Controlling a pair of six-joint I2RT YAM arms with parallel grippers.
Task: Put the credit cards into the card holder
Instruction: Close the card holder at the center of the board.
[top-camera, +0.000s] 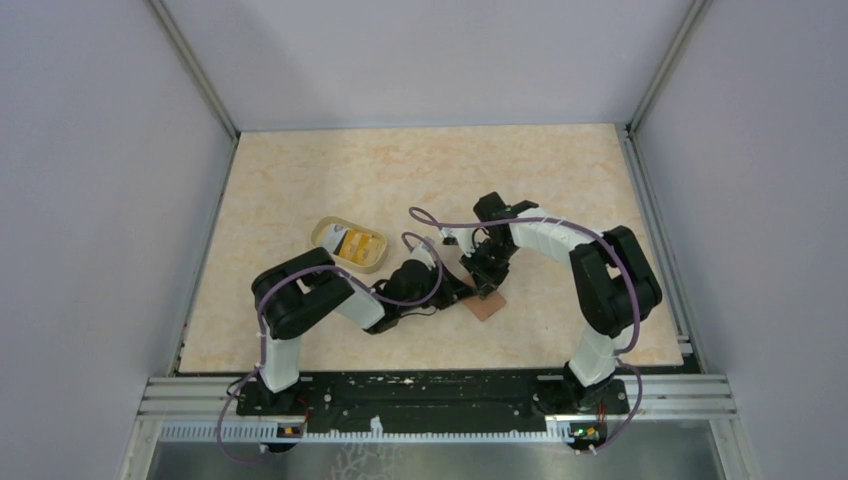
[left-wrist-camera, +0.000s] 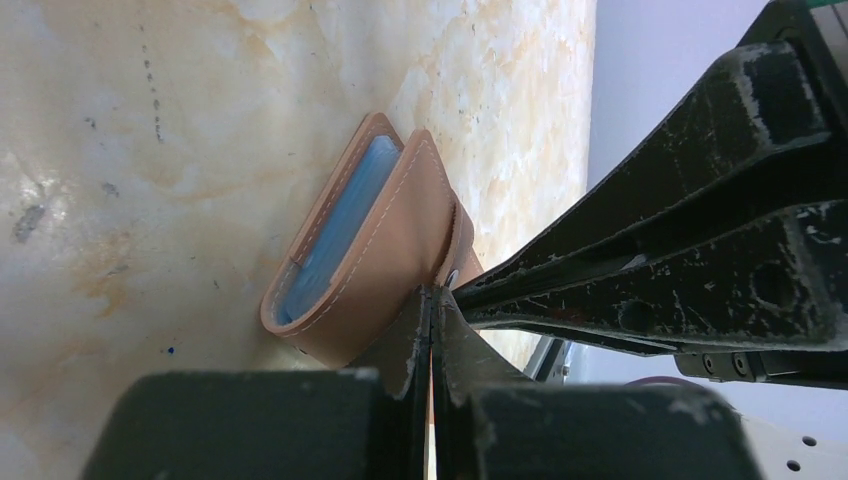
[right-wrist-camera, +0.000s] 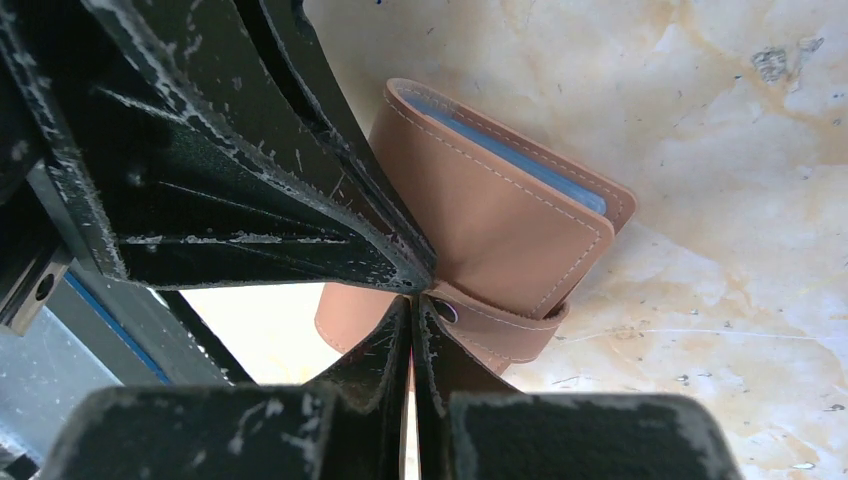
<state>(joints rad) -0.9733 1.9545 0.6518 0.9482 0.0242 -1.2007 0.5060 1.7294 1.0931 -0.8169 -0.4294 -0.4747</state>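
Observation:
The card holder (top-camera: 490, 304) is a reddish-brown wallet with light blue lining, at the table's middle front. In the left wrist view the card holder (left-wrist-camera: 370, 250) stands partly open beyond my left gripper (left-wrist-camera: 432, 298), whose jaws are pressed together at its snap strap. In the right wrist view my right gripper (right-wrist-camera: 412, 305) is shut at the same strap of the card holder (right-wrist-camera: 490, 220), tip to tip with the left fingers. From above, the left gripper (top-camera: 463, 291) and right gripper (top-camera: 484, 281) meet at the wallet. The credit cards (top-camera: 357, 243), orange-yellow and white, lie in an oval tray.
The translucent yellowish tray (top-camera: 325, 232) sits left of the arms' meeting point. Grey walls enclose the table on three sides. A metal rail with the arm bases (top-camera: 440, 395) runs along the near edge.

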